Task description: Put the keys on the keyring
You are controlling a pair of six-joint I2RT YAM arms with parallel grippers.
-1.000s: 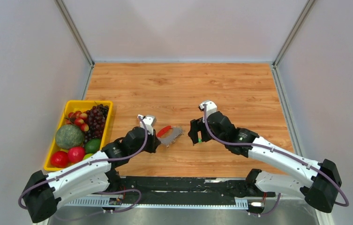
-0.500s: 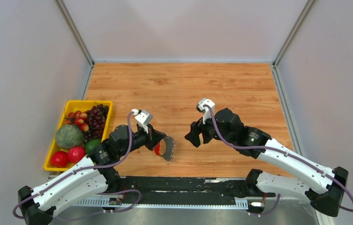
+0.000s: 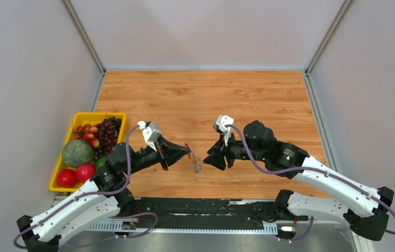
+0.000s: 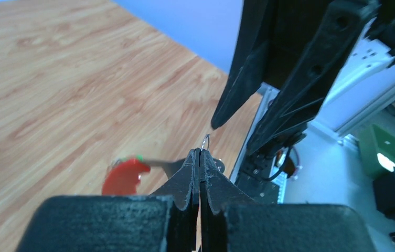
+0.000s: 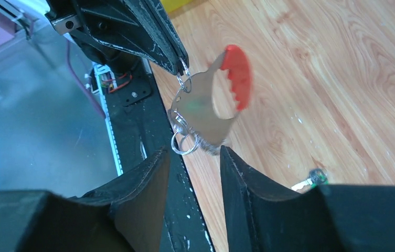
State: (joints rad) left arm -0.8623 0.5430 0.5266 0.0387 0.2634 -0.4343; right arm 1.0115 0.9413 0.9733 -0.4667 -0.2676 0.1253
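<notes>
Left claw (image 4: 200, 155): shut tight on a small wire ring of the keyring (image 5: 211, 105), so it hangs free above the bench (image 3: 211, 100).
Right claw (image 5: 192, 157): half wide, empty, just beside the lowest ring, probably to steady it.
Arms: both reach inward, tips nearly meeting.
Green keys (image 5: 310, 179): lie apart on the bench, under the right claw.

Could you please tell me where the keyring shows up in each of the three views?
Top external: keyring hangs at centre, between left gripper and right gripper.
Left wrist: keyring, red part showing, lower left of centre.
Right wrist: keyring hangs upper centre, above the right gripper.
Shared landmark: the left gripper pinching its top ring, seen in all three.
</notes>
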